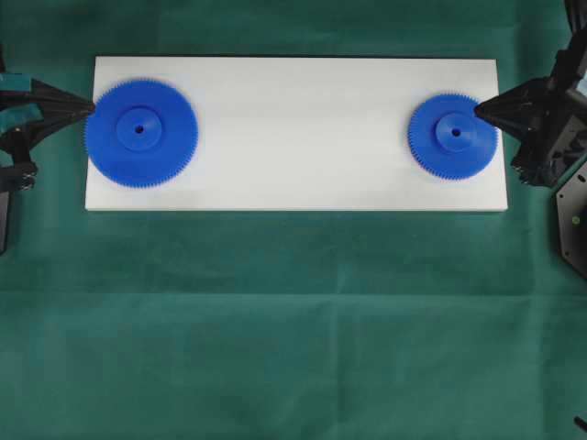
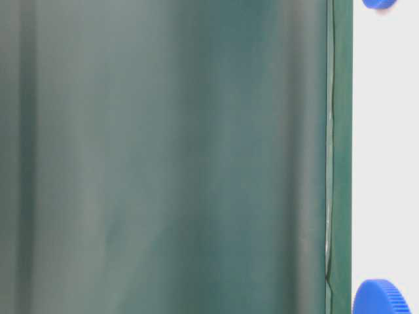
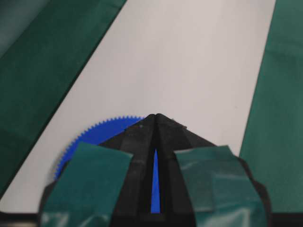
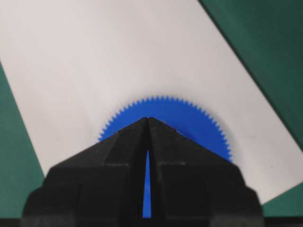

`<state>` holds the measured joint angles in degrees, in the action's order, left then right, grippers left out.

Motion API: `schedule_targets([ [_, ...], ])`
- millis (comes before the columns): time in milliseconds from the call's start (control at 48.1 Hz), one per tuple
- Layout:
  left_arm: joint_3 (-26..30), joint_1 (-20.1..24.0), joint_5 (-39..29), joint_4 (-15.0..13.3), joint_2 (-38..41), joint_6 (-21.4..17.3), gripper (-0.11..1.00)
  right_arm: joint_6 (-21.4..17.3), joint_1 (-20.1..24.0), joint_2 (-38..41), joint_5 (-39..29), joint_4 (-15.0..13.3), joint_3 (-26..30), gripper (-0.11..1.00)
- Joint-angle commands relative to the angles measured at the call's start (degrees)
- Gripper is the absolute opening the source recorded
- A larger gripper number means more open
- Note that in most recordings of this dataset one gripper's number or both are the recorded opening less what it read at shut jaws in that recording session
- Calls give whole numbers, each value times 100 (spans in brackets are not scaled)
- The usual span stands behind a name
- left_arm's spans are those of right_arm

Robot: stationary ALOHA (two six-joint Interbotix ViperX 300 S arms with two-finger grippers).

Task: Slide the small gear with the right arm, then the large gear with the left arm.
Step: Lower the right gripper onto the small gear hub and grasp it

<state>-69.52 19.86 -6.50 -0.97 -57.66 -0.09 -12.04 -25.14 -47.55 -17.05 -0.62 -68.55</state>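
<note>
Small gear [image 1: 452,136] flat, hub up (round, no long axis); right gripper [image 1: 477,108] tip well above it.

Green-draped worktop with a white board

A dark green cloth [image 1: 293,330] covers the worktop from edge to edge, lying mostly smooth with a few soft creases and one faint fold line running across it. A flat white rectangular board [image 1: 303,137] lies on the cloth toward the far side, its long edges parallel to the worktop's. At table level, a green drape [image 2: 163,157] hangs behind in soft vertical folds. Lighting is even, with weak shadows.
</note>
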Motion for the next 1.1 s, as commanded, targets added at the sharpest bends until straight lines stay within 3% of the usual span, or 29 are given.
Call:
schedule_targets([
  [0,141,26,35,0,18,0,0,-9,-18,149,26,0,44,50],
  [624,149,26,53,-9,18,9,0,-167,-299,1819,633,-132,44,50],
  [1082,158,26,70,0,18,18,0,-220,-299,2452,1055,-132,88,50],
])
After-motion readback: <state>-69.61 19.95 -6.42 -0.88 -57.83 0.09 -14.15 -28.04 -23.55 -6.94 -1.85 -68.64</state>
